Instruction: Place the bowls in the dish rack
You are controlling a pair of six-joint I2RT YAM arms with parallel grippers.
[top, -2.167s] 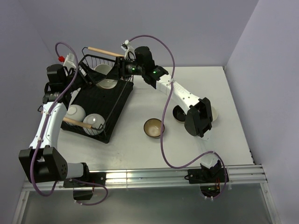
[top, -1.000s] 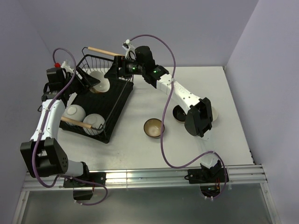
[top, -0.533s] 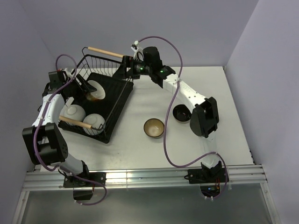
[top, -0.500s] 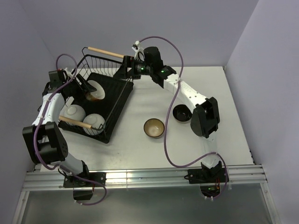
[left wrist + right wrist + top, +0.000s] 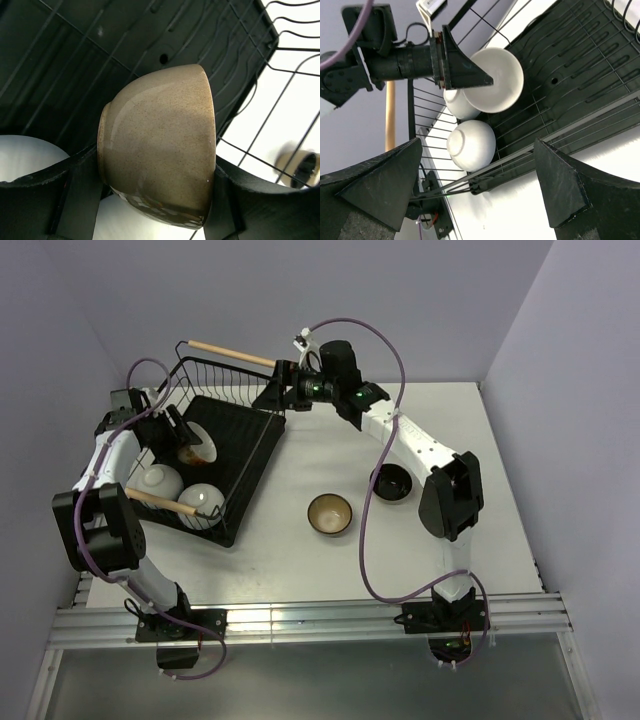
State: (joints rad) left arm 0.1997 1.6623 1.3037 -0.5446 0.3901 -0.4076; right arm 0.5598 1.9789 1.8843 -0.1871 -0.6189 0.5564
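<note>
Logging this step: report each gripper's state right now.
Left gripper: closed on the beige bowl, held over the dish rack.
Right gripper: open, holding nothing.

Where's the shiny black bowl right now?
Overhead view: the black bowl sits on the table, right of the brown bowl, outside the dish rack.

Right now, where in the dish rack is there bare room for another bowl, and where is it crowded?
Free: the far-right part of the dish rack, between the beige bowl held by the left end effector and the wall nearest the right end effector. Crowded: the near-left end, with two white bowls.
</note>
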